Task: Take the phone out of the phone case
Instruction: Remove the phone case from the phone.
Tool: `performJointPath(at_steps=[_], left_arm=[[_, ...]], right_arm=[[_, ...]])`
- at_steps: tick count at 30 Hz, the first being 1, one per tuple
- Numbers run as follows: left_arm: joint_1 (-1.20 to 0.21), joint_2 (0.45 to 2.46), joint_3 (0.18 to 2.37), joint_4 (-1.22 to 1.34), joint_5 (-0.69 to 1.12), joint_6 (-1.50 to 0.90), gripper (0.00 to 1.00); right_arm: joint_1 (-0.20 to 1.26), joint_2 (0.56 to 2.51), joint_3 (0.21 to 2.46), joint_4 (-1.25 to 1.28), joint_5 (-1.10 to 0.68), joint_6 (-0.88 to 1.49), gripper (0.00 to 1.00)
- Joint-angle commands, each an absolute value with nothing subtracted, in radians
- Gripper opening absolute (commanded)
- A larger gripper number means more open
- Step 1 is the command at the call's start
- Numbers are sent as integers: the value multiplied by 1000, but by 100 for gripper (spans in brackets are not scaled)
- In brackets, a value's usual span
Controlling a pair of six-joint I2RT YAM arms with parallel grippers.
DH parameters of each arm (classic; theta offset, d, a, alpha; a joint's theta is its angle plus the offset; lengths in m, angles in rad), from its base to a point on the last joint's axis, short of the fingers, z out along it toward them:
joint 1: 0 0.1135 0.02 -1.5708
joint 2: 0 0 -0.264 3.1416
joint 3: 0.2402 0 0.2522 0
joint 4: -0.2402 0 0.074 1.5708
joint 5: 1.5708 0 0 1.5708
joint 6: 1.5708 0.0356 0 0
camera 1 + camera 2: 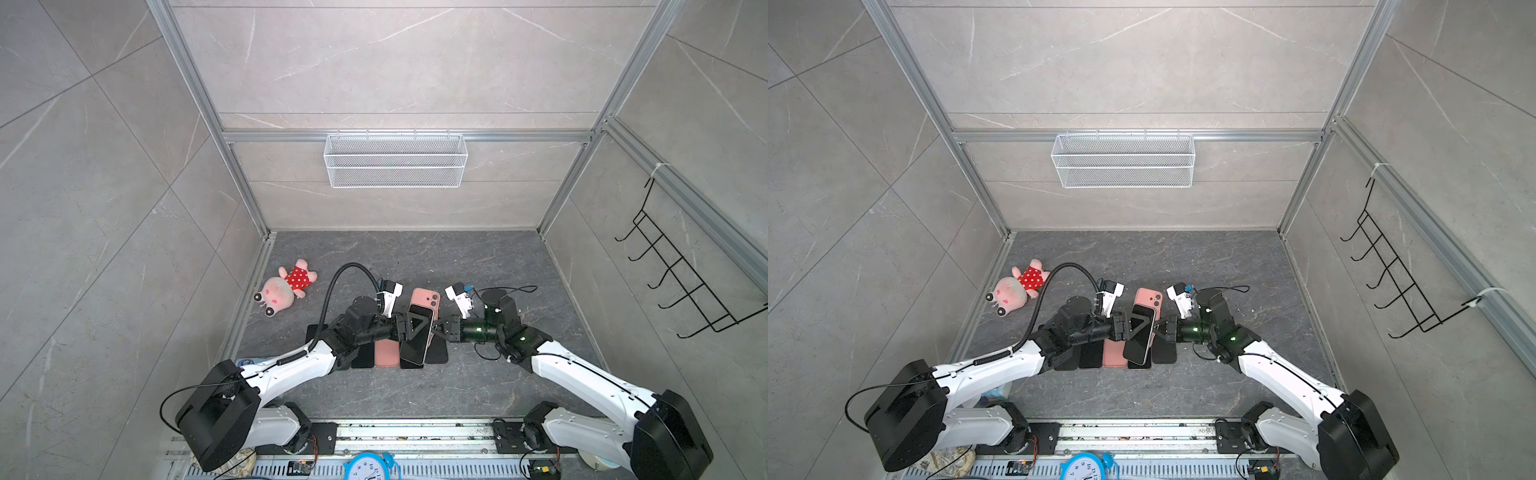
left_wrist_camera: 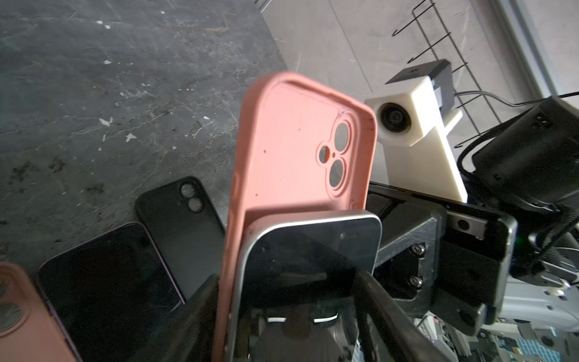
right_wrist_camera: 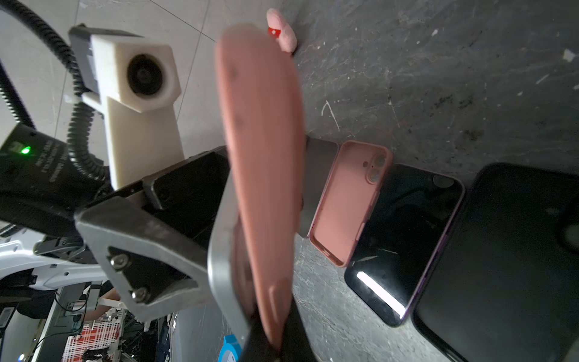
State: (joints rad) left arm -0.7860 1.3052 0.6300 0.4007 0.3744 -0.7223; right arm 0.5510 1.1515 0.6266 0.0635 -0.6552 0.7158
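Found both arms meeting over the middle of the table [image 1: 478, 257], the phone [image 1: 412, 349] and the phone case [image 1: 423, 296] raised between them, clear of the surface. Noted the phone [image 1: 1136, 349] tilted in both top views, dark screen upward, upper end already out of the pink phone case [image 1: 1146, 296], lower end in plain view. Saw from the left wrist the top part of the phone case [image 2: 291, 150] empty, camera holes letting light through, with the upper edge of the phone [image 2: 313, 244] lower down, in front of the inside face.

Located the left gripper [image 1: 424, 327] right at the phone: jaws parted to a middling width, one finger [image 2: 200, 313] just outside the long edge of the case, its mate just outside the opposite edge of the phone, the screen lying across the gap of the left gripper [image 2: 286, 279]. Could not tell real pad contact from mere closeness there.

Located the right gripper [image 1: 435, 331] on the other side of the phone, closed tight, pinching the case. Confirmed from the right wrist: phone case [image 3: 263, 141] rising straight out of the clamped right gripper [image 3: 279, 341].

Counted, flat on the table beneath, a spare pink case [image 1: 386, 353], a purple-rimmed phone [image 3: 404, 238] and a black case [image 2: 181, 213]. Spotted a plush toy [image 1: 286, 286] well apart, near the left wall.
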Motion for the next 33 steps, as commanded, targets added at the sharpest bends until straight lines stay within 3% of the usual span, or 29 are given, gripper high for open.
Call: performJointPath(at_steps=[1,11,20,33], left_arm=[[-801,1385,640,384,323,-692,62],[-820,1629,701,485,297,-735,53],[-872,1768,823,364,261,-745,48],[-923,1776,862,288,242,-690,59]], right_arm=[[555,1214,652,191,-678,758,0],[526,1343,646,187,-703,752,0],[444,1383,625,139,-751,758,0],[434,1442,643,106,-765,726,0]])
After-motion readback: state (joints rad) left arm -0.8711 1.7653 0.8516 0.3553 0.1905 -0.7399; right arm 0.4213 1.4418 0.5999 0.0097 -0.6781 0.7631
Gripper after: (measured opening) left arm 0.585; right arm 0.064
